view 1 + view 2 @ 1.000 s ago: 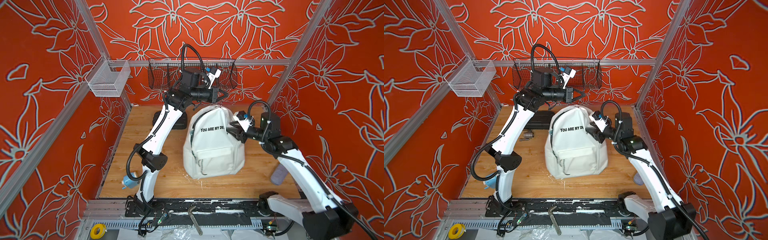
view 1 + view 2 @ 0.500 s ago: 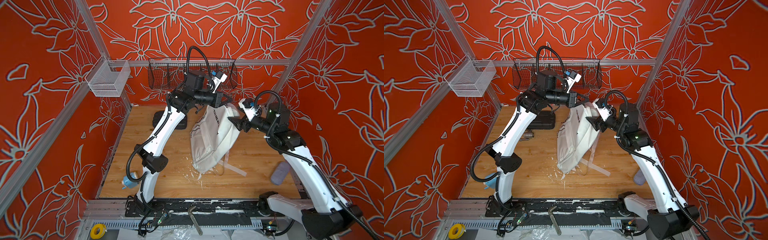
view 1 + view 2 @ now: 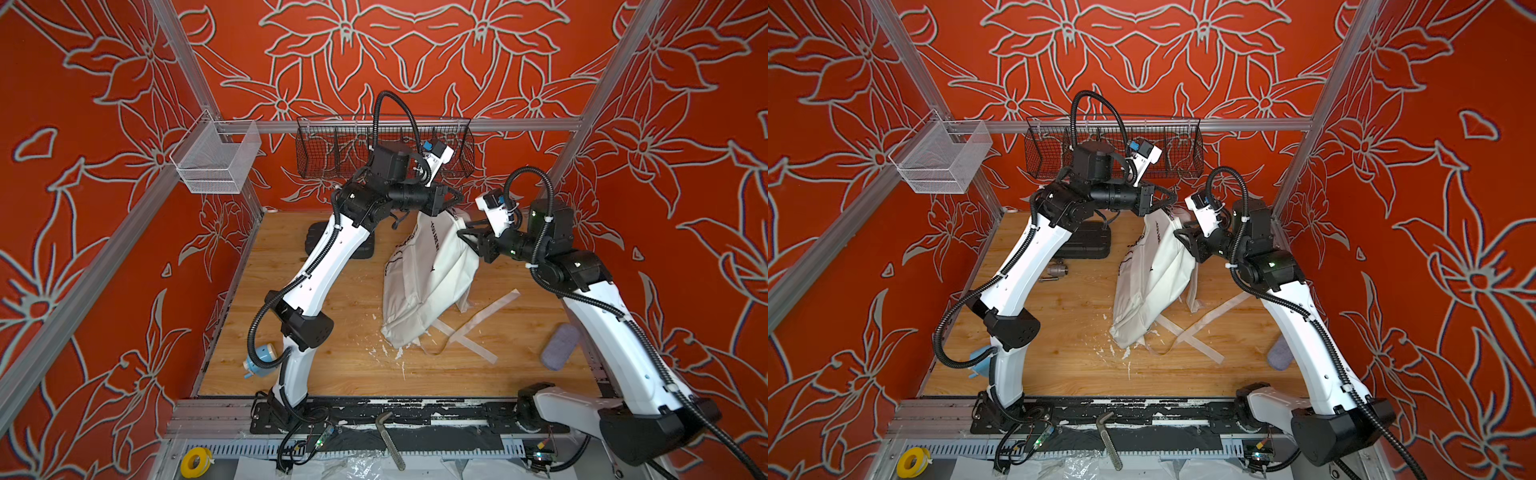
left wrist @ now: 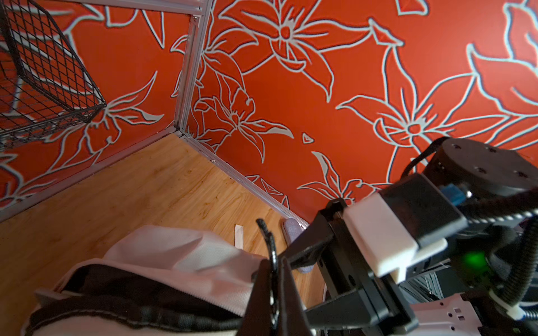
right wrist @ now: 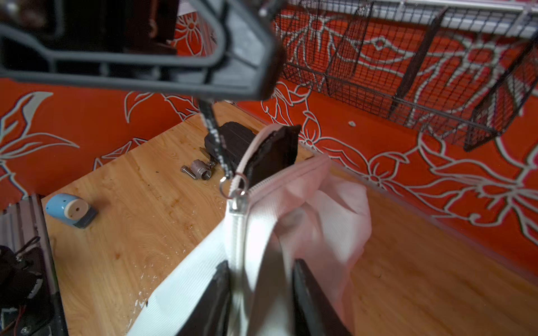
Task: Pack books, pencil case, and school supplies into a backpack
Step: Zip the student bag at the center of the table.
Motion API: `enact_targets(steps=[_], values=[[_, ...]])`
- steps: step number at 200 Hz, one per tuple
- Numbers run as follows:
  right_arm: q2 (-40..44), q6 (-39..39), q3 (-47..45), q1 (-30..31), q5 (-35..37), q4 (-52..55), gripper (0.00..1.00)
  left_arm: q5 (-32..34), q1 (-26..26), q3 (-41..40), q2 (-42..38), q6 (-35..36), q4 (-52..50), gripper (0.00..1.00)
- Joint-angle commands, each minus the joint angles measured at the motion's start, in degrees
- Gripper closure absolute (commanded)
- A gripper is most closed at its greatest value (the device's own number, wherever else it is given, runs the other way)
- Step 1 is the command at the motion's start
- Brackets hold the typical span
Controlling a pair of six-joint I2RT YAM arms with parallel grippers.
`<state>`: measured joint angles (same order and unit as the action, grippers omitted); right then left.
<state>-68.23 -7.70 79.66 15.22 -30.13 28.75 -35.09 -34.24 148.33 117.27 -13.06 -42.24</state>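
Since a second ago the white fabric backpack (image 3: 428, 274) with black lettering has gone from being held upright, front to the camera, to hanging tilted, with only its lower corner on the wooden surface (image 3: 332, 332) and its white straps (image 3: 478, 324) trailing. The left end effector (image 4: 273, 263) is clamped on the black cord zip pull (image 4: 269, 241) at the bag's top, above the part-open zip. Just beside it, the right end effector (image 5: 260, 267) has a finger either side of the bag's zipped edge; whether it pinches the fabric I cannot tell. Below and behind the left end effector lie a black ribbed hard case (image 3: 1088, 245) and, just beside that, a grey metal valve fitting (image 3: 1057, 272). Farther off, by the left arm's base, sits the light-blue barrel-shaped pencil sharpener (image 5: 68, 208). Well back from the right end effector lies the pale lilac-grey soft pencil case (image 3: 559, 347).
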Motion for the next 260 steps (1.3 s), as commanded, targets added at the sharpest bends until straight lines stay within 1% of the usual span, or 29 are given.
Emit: enact_targets(steps=[1, 8, 16, 20, 30, 44, 52, 61, 74, 85, 106, 120, 152, 162, 178, 187, 205, 222, 241, 260], values=[[-0.87, -0.41, 1.84, 0.07, -5.05, 1.29, 0.67, 3.6, 0.35, 1.69, -3.4, -0.35, 5.92, 1.0], [-2.16, -0.08, 3.51, 0.07, -6.48, 2.63, 0.6, 4.19, 0.48, 1.7, -3.43, -0.49, 6.1, 1.0], [-3.86, 0.85, 5.8, 0.07, -7.41, 4.43, 0.49, 5.07, 0.47, 1.78, -3.53, -0.7, 6.28, 1.0], [-4.69, 1.29, 6.84, 0.16, -7.55, 5.21, 0.45, 5.43, 0.47, 1.75, -3.49, -0.8, 6.37, 1.0], [-6.38, 2.51, 9.1, 0.33, -7.34, 6.83, 0.42, 6.2, 0.44, 1.61, -3.61, -0.96, 6.62, 1.0], [-7.56, 2.62, 10.59, 0.92, -6.03, 8.07, 0.41, 7.19, 0.47, 1.27, -3.94, -1.38, 7.49, 1.0], [-7.7, 2.08, 10.67, 1.58, -5.48, 8.07, 0.43, 7.99, 0.48, 1.09, -4.23, -1.82, 8.01, 1.0], [-7.93, 1.09, 10.69, 2.22, -5.26, 8.24, 0.48, 8.88, 0.45, 1.08, -4.41, -2.11, 8.62, 1.0], [-8.39, 0.14, 11.37, 2.94, -4.99, 9.05, 0.59, 10.5, 0.46, 1.08, -4.89, -2.39, 9.24, 1.0], [-8.69, -0.72, 12.23, 3.27, -5.0, 9.68, 0.73, 12.6, 0.51, 1.01, -5.33, -2.58, 9.52, 1.0], [-8.68, -3.06, 13.55, 3.41, -6.69, 9.49, 0.91, 15.69, 0.67, 0.26, -6.41, -2.58, 10.46, 1.0], [-8.89, -5.06, 15.28, 3.41, -7.04, 9.81, 1.0, 17.49, 1.21, -0.72, -7.27, -2.86, 11.23, 1.0], [-10.91, -9.75, 22.09, 3.41, -9.86, 13.08, 1.0, 19.18, 4.06, -2.83, -8.75, -4.06, 11.33, 1.0], [-11.63, -12.41, 24.35, 3.41, -11.05, 15.2, 1.0, 19.22, 5.18, -3.98, -9.48, -4.12, 11.45, 1.0], [-12.23, -15.92, 27.06, 3.32, -10.72, 18.5, 1.0, 19.24, 7.16, -6.29, -10.87, -4.46, 11.97, 1.0], [-12.28, -17.48, 28.03, 3.32, -9.15, 20.18, 1.0, 19.06, 8.46, -7.71, -11.78, -4.65, 12.38, 1.0], [-11.65, -19.77, 28.27, 2.74, -5.02, 21.53, 1.0, 18.54, 11.8, -12.81, -14.03, -6.57, 14.86, 1.0], [-10.59, -23.16, 27.57, 2.35, -7.1, 22.01, 1.0, 16.82, 15.27, -18.5, -15.81, -9.21, 19.22, 1.0], [-9.52, -23.21, 26.25, 1.9, -7.29, 19.47, 1.0, 15.46, 17.5, -20.62, -15.72, -9.75, 20.0, 1.0], [-8.71, -20.27, 24.46, -0.06, -6.46, 15.37, 1.0, 15.34, 18.01, -22.07, -15.73, -8.55, 18.1, 1.0]])
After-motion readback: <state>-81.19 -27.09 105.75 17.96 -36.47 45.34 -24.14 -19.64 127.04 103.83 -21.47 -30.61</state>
